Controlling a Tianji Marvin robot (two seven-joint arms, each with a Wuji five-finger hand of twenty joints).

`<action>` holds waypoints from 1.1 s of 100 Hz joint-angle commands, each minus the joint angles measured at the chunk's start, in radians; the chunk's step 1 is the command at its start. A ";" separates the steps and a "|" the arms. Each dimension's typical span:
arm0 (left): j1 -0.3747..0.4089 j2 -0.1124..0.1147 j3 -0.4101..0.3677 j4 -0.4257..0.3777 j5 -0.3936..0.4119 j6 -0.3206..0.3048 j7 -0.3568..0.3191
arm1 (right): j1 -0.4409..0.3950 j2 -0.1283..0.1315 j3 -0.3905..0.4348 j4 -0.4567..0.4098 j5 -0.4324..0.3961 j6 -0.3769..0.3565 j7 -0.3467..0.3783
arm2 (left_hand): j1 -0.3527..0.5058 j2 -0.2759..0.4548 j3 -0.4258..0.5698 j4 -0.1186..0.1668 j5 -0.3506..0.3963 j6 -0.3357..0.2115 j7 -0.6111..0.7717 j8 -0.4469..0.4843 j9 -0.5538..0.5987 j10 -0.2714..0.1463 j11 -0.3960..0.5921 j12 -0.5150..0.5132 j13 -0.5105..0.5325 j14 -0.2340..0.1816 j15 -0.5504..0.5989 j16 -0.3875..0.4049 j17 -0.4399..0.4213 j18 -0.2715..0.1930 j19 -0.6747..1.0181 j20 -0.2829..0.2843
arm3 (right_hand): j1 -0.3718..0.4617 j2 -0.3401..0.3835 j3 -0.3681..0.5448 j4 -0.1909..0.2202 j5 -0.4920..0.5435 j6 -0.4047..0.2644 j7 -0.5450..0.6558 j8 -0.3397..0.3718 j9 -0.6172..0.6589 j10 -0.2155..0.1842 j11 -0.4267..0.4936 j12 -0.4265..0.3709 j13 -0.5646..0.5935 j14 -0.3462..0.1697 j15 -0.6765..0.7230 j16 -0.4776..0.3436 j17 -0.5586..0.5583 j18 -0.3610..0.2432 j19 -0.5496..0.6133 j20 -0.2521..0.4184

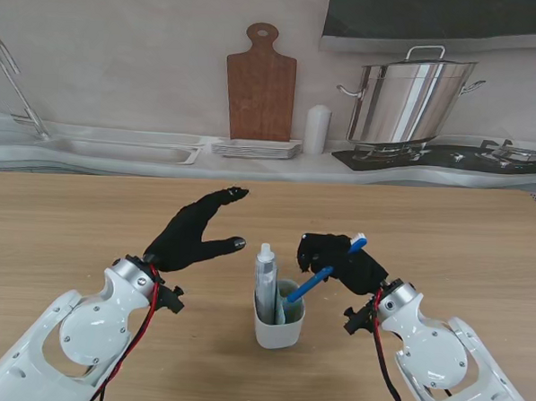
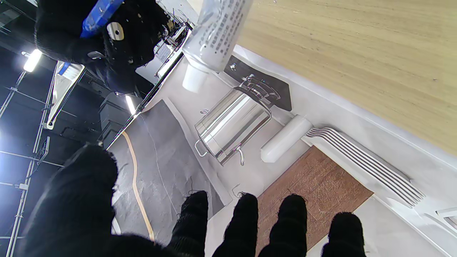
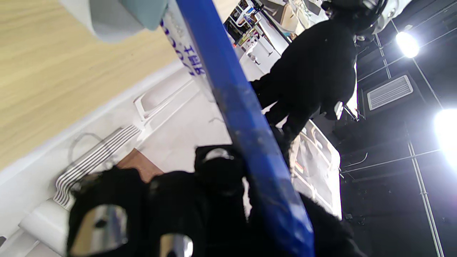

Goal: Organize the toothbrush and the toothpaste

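A blue toothbrush is gripped in the closed fingers of the right hand, tilted, its lower end inside the white cup and its head up by the hand. A toothpaste tube is stood upright in the same cup. The left hand is held spread and empty, left of the cup, above the table.

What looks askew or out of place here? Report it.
Only the toothbrush is askew: it leans steeply, lower end in the cup, with the right hand closed on it. The toothpaste stands upright inside. The left hand is open. Nothing spilled.
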 commanded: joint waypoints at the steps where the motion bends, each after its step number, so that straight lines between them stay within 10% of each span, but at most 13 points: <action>1: 0.006 -0.002 -0.002 -0.010 0.000 0.000 -0.014 | -0.002 0.001 -0.005 0.003 -0.005 -0.008 0.023 | 0.011 0.002 -0.006 -0.009 -0.021 -0.008 0.002 0.001 0.000 -0.001 0.012 -0.016 0.016 0.004 0.002 0.018 -0.004 0.006 -0.010 0.006 | 0.094 0.253 0.123 0.029 0.020 -0.029 0.008 -0.008 0.136 0.070 0.102 0.004 -0.020 -0.211 0.015 0.033 0.028 -0.066 0.082 0.015; 110: 0.011 -0.003 -0.004 -0.004 -0.005 0.003 -0.014 | 0.034 0.017 -0.044 0.036 -0.030 0.007 0.084 | 0.013 0.001 -0.001 -0.011 -0.017 -0.008 0.012 0.002 0.001 0.001 0.013 -0.016 0.014 0.006 0.002 0.018 -0.010 0.005 0.001 0.003 | 0.031 0.253 0.123 -0.015 -0.014 -0.013 0.012 -0.113 0.144 0.063 0.082 0.024 -0.020 -0.200 0.013 0.034 0.030 -0.059 0.098 0.008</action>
